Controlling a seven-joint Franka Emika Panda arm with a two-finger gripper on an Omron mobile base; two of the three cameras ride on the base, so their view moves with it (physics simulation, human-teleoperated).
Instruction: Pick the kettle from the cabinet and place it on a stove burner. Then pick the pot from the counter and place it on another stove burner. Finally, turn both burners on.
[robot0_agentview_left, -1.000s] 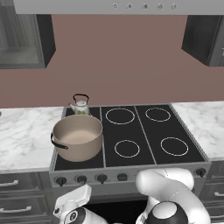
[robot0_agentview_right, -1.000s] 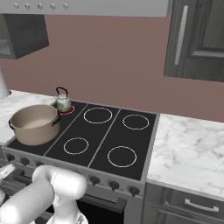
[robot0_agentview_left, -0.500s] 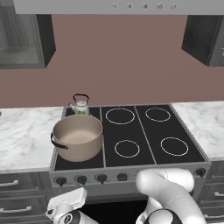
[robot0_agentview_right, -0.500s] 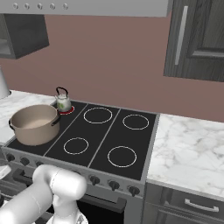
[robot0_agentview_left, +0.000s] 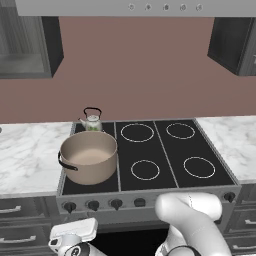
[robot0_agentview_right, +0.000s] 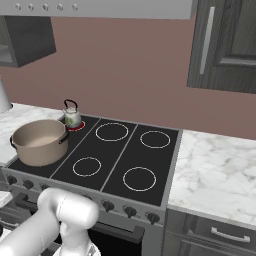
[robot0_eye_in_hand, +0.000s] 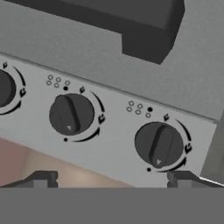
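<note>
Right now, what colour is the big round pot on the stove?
The big round pot is tan-beige with dark side handles, clearest in the left base view.

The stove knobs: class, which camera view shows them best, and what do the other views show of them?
The hand view: two stove knobs appear large and face-on, with pointers and dial marks legible. The left base view shows them as small dark dots along the cooktop front; the right base view shows the row small, with its middle behind the arm.

Grey drawers (robot0_agentview_right: 227, 235), silver range hood (robot0_agentview_left: 135, 7)
</note>
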